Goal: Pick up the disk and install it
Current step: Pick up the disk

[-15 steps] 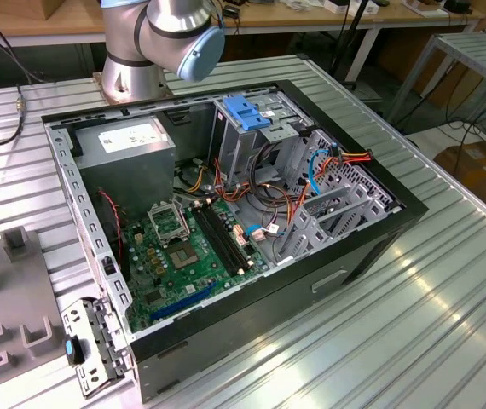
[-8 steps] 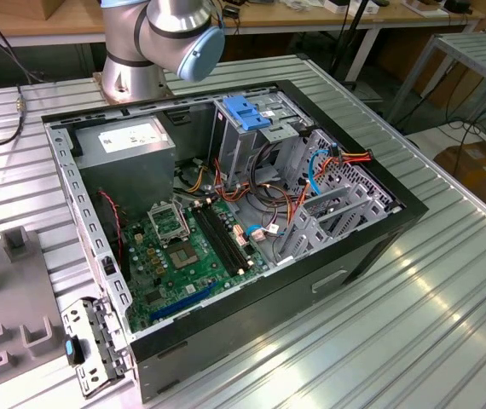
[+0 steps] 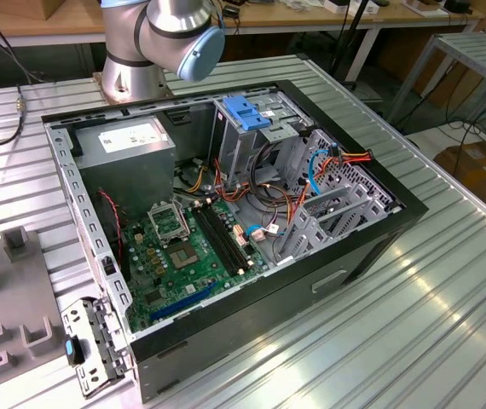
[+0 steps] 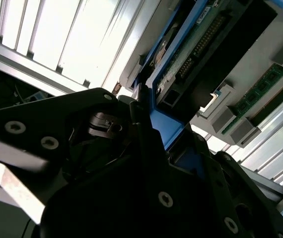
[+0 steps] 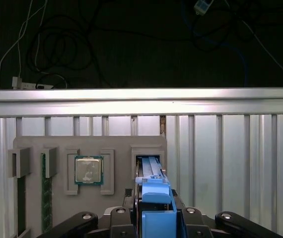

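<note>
Pick-up stage of the disk installation. In both wrist views the gripper is clenched on the disk, its dark fingers pressed against the bright blue rails on either side; the grasp looks closed, judging by the lack of any gap at the rail. The disk stands on edge, its far end seated in an upright pocket of the grey holder block, so it does not appear to be lifted clear yet. In the second wrist view its circuit-board face and connector row are turned outward. For this step, the grip is best kept square on both rails and the pull kept in line with the pocket walls, since any tilt would likely wedge the rails against the pocket. Holder contents: beside the disk pocket a processor chip lies flat in a square recess, and further along, green memory sticks stand in narrow slots. The block rests on the ribbed aluminium tabletop. Exterior view: the open computer case lies on its side on the same tabletop, right beside the holder, containing the motherboard, a power supply and a metal drive cage capped by a blue latch.
</note>
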Tool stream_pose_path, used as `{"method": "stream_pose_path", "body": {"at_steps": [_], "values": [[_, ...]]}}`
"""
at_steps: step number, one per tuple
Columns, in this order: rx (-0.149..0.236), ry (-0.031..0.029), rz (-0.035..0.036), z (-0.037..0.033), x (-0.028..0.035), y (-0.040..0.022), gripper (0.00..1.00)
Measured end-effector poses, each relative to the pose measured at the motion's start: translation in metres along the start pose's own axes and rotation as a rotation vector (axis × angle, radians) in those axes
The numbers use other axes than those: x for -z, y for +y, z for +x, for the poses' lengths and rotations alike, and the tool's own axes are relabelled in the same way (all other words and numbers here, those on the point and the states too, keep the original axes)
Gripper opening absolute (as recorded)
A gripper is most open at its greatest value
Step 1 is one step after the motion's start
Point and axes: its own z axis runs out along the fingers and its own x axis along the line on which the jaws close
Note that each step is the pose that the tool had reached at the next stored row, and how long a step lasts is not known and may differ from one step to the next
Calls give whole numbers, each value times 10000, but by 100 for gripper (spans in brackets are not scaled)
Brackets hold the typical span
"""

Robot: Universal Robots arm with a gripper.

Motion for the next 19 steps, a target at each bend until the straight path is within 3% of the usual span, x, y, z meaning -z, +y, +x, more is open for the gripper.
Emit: {"method": "stream_pose_path", "body": {"at_steps": [19], "values": [[1,26,4,0,19,0,37]]}}
